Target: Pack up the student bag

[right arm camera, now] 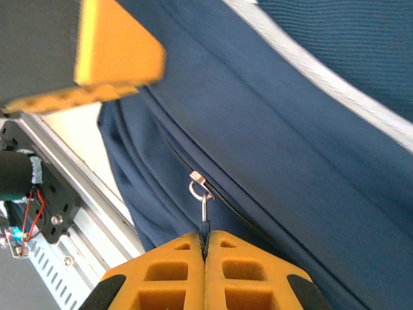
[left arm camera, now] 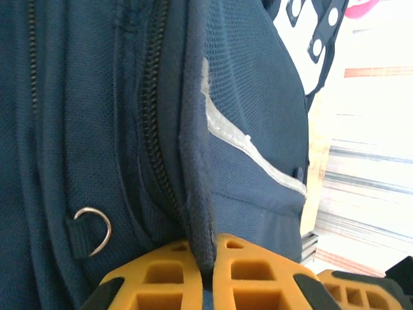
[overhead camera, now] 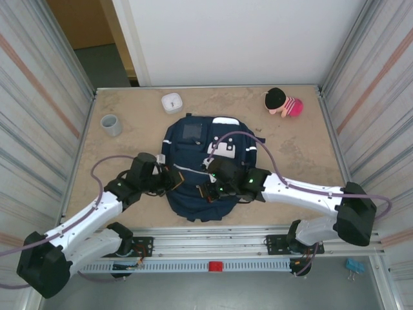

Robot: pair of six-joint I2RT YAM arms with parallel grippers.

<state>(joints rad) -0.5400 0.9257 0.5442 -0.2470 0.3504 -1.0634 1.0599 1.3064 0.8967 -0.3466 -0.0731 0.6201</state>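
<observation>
- Tan tabletop [overhead camera: 310, 148] is walled by ribbed metal panels [overhead camera: 39, 97].
- Left gripper [left arm camera: 206, 261] is clamped on a flap edge [left arm camera: 193, 161] of the student bag [overhead camera: 193, 168].
- Right gripper [right arm camera: 205, 248] is clenched on a zipper pull [right arm camera: 201, 194] on the bag's near part.
- Student bag is laid flat mid-table.
- White container [overhead camera: 171, 103] is set near the bag's far end.
- Grey cup [overhead camera: 111, 124] and plush toy [overhead camera: 284, 103] are placed well apart, toward the far corners.

Top view: bright, even overhead light; soft shadows on the worktop [overhead camera: 310, 139]. Left wrist view: right background overexposed. Right wrist view: upper-left foreground blurred.
</observation>
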